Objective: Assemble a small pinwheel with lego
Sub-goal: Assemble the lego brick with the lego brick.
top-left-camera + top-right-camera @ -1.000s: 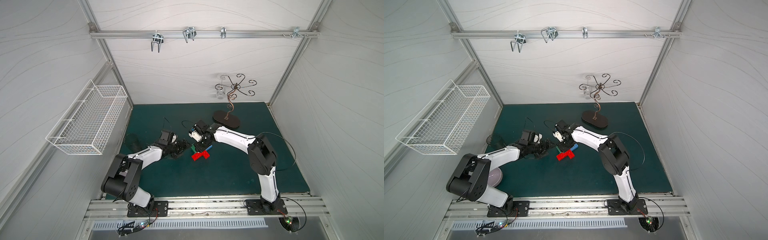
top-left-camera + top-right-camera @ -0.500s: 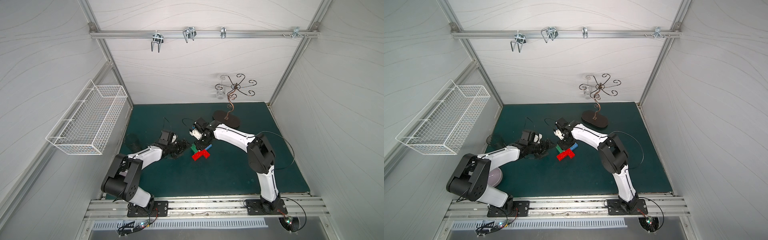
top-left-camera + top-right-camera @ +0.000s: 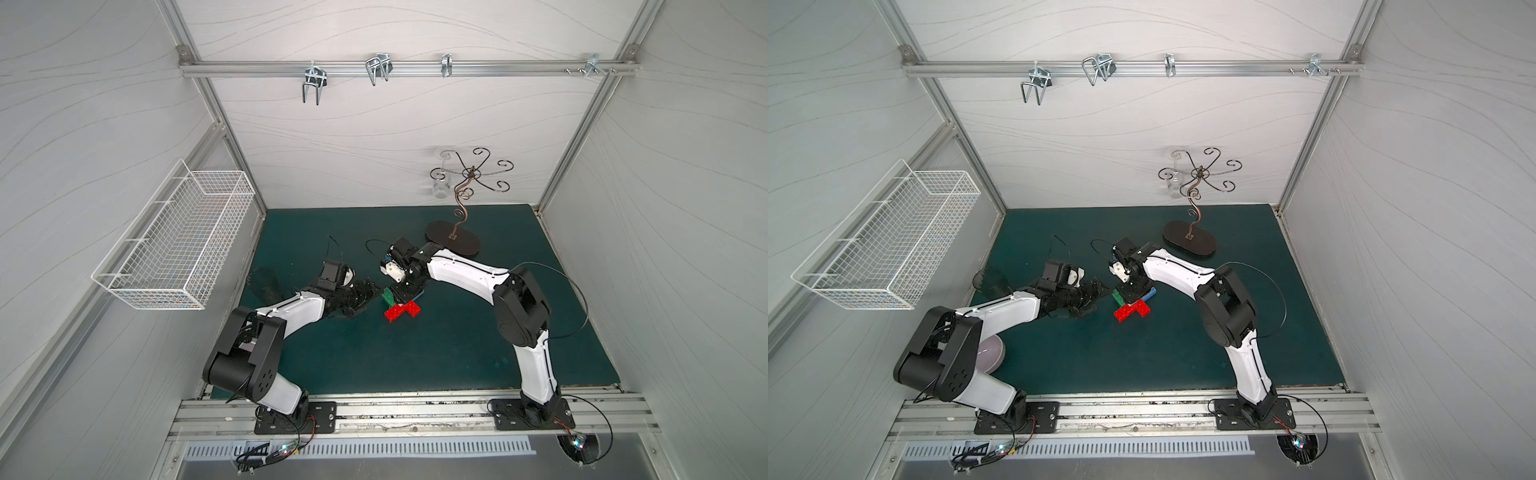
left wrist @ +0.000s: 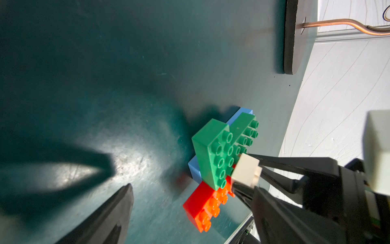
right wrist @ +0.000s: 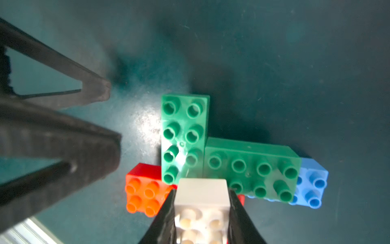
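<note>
- The dark green mat [image 3: 457,357] covers the table floor, and the task's things sit near its middle.
- A white wire basket [image 3: 174,249] hangs on the wall on the left arm's side, well apart from the bricks.
- The curly wire stand [image 3: 455,245] stands upright towards the back, behind the right arm.
- The pinwheel [image 3: 401,306] lies flat on the mat between the two grippers, studs up and only part built.
- Its red bricks [image 3: 401,311] form the bottom layer nearest the front. Their long axes run slantwise across the table, and the two meet at about a right angle.
- Two green bricks [image 5: 183,135] sit on top with their long axes at a right angle, making an L.
- A blue brick [image 5: 312,186] lies under one green arm along the same axis, with its end poking out beyond it.
- The left gripper [image 5: 109,118] is spread wide and holds nothing. It sits low, just beside the stack but clear of it.
- The right gripper [image 5: 202,191] is pinched on the white brick [image 5: 201,198], studs up, at the inner corner of the L. I cannot tell whether the brick is seated.
</note>
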`<state>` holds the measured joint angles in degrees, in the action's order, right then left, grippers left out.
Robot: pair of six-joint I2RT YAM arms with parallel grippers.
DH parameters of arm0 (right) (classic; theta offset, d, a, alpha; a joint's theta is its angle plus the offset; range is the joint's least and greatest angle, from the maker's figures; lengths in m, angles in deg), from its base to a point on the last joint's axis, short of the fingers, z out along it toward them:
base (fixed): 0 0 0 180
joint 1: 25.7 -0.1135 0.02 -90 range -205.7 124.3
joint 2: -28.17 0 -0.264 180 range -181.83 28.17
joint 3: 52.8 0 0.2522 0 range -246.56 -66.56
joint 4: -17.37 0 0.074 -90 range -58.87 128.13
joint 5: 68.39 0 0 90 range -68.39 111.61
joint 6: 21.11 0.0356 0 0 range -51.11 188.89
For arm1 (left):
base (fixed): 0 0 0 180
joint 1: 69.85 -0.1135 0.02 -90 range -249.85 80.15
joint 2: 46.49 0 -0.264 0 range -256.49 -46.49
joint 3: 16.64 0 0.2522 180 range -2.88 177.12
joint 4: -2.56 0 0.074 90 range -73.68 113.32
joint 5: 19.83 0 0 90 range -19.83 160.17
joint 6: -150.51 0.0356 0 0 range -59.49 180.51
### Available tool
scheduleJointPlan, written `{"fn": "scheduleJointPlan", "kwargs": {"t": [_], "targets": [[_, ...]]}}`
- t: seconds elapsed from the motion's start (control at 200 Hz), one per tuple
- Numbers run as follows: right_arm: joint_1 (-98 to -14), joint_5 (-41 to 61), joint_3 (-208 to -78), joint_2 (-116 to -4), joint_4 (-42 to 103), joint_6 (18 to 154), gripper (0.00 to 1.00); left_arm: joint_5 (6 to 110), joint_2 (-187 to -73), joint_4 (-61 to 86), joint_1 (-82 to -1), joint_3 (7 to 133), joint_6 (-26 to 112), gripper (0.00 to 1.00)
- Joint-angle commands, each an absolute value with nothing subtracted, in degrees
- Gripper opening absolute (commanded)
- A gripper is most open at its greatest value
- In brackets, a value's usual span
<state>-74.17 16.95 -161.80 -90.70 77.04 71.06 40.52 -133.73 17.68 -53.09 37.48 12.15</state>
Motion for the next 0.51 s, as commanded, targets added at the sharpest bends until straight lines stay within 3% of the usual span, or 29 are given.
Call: {"fn": "scheduleJointPlan", "kwargs": {"t": [0.0, 0.5], "targets": [[-74.91, 16.65, -160.37, -91.14, 76.98, 73.20, 0.24, 39.41, -134.28, 15.61, -53.06, 38.26, 12.77, 0.93], [-77.39, 20.42, -160.19, -98.38, 80.21, 69.68, 0.24, 39.05, -134.73, 15.44, -53.06, 38.46, 12.51, 0.93]]}}
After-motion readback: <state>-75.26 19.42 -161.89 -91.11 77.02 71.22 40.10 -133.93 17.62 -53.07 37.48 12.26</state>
